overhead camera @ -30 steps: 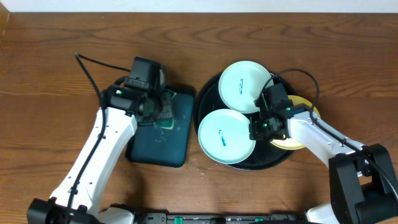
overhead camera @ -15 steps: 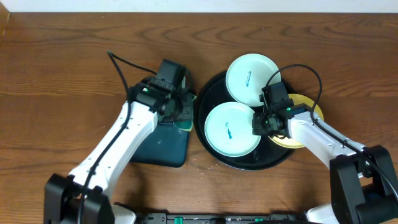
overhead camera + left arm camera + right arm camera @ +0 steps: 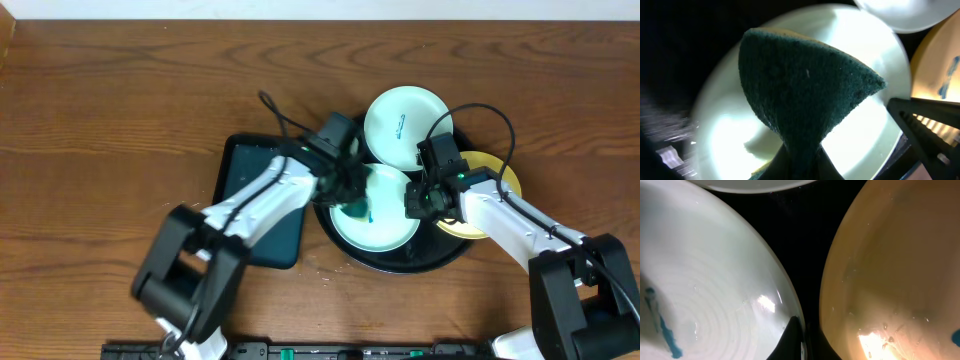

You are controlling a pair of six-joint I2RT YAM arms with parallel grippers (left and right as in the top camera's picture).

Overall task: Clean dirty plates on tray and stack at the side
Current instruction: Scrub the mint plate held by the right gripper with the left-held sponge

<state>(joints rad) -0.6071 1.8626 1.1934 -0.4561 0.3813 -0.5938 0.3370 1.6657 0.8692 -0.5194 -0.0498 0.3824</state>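
We count three plates, all on the round black tray [image 3: 430,258]: a near mint plate [image 3: 385,230], a far mint plate [image 3: 405,125] and a yellow plate [image 3: 890,270]. The yellow one is partly hidden under the right arm. Each plate carries a small teal smear.

Over the near mint plate, the left claw [image 3: 800,160] is clenched on one dark green sponge [image 3: 805,85]. The sponge covers much of that plate in the wrist view.

The right claw [image 3: 802,340] is clenched on the near mint plate's rim. Its tips sit on either side of that rim, beside the yellow plate.

Just left of the round tray lies one teal rectangular tray [image 3: 240,165], and the left arm crosses it. Black cables [image 3: 490,115] loop above both arms.

Everything rests on a brown wood-grain table [image 3: 100,120] with a pale strip along its far edge.
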